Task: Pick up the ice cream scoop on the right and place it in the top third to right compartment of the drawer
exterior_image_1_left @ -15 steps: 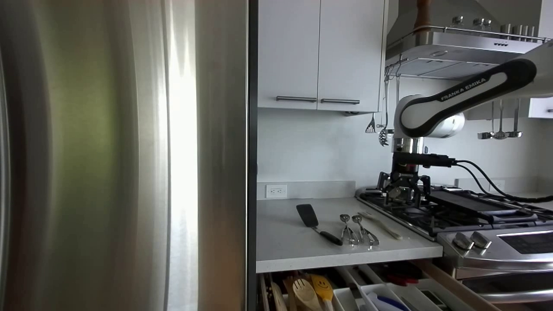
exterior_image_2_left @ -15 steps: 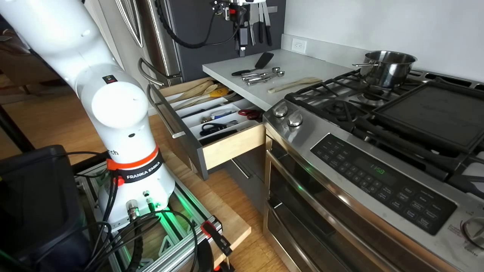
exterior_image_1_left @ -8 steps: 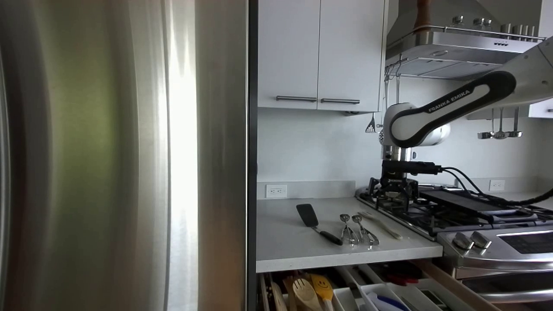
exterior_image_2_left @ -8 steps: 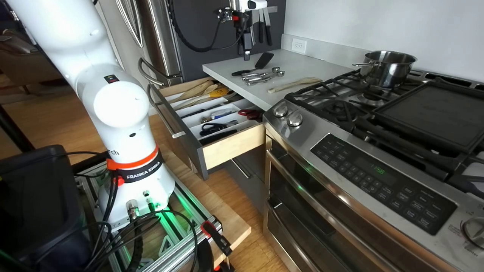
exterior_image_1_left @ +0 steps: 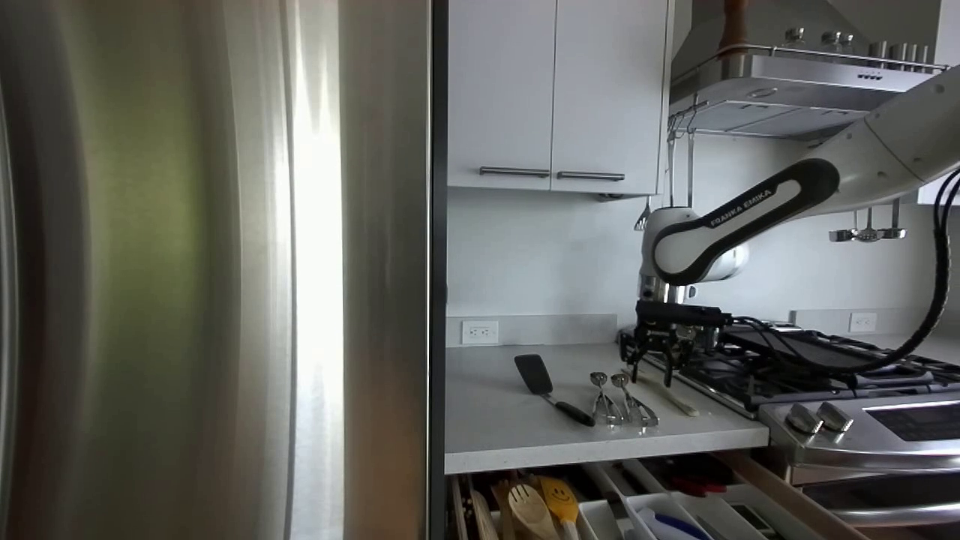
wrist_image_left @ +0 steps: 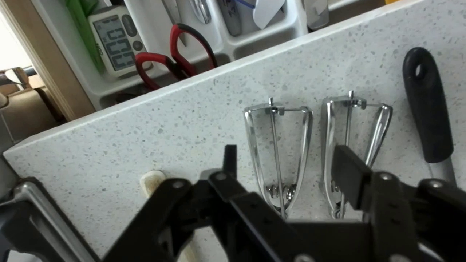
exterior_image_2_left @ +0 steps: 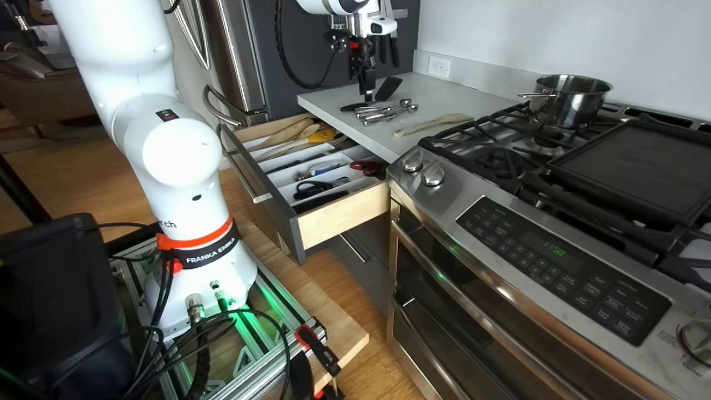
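Observation:
Two metal ice cream scoops lie side by side on the white counter. The scoop nearer the wooden utensil point(exterior_image_1_left: 637, 409) is on the right in an exterior view and on the left in the wrist view point(wrist_image_left: 277, 156). Beside it lies the other scoop point(exterior_image_1_left: 604, 409), also in the wrist view point(wrist_image_left: 329, 138). My gripper point(wrist_image_left: 287, 167) is open and empty above the scoops, its fingers spread either side of the nearer scoop's lower handles in view. Their bowls are hidden there. The gripper also shows in both exterior views point(exterior_image_1_left: 651, 376) point(exterior_image_2_left: 367, 95). The open drawer point(exterior_image_2_left: 344, 219) holds white compartments.
A wooden utensil point(exterior_image_1_left: 679, 403) and a black spatula point(exterior_image_1_left: 534, 373) flank the scoops. The stove point(exterior_image_2_left: 500, 161) with a pot point(exterior_image_2_left: 569, 103) adjoins the counter. Red scissors point(wrist_image_left: 193, 47) and a timer point(wrist_image_left: 116, 42) lie in the drawer below the counter edge.
My gripper has moved down and, in an exterior view, leftward from over the stove edge to above the scoops. The scoops, utensils and drawer have not moved.

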{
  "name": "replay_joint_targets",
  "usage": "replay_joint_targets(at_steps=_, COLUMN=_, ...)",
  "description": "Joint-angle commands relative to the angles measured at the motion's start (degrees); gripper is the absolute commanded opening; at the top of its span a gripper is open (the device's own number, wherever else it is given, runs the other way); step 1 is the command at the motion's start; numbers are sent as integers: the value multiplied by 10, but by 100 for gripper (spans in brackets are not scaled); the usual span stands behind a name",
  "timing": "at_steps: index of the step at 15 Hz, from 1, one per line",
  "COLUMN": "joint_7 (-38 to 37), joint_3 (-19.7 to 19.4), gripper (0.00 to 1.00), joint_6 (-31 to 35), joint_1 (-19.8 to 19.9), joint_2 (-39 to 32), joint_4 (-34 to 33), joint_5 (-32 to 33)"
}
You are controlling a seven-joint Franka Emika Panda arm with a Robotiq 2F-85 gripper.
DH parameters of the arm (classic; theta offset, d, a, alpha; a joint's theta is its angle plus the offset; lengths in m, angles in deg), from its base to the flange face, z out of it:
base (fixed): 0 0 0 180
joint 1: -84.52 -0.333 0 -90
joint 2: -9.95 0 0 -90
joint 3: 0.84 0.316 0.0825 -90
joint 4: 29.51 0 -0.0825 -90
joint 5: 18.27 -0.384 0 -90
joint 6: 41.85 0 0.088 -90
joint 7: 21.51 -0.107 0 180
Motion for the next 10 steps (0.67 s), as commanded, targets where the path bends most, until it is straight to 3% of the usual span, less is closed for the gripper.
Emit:
replay_joint_targets(at_steps=1, joint_7=-10, joint_3=-15, gripper=48, joint_6=26, joint_1=-21, joint_2=-36, joint_4=-15, joint_5=6)
replay_joint_targets(at_steps=5, joint_7=-14, joint_3=-21, gripper=42, joint_6=52, joint_1=-36, joint_2=-58, joint_4=-19, joint_5=9)
replay_joint_targets(at_steps=9, joint_7=-17, joint_3=-33, gripper=26, joint_6=43, joint_1=-43, joint_2=-63, joint_4=-19, joint_5=9)
replay_joint_targets(at_steps=10, joint_7=-17, joint_3=-36, gripper=18, joint_6=42, joint_1=-44, joint_2=-63, joint_4=-19, joint_5=9)
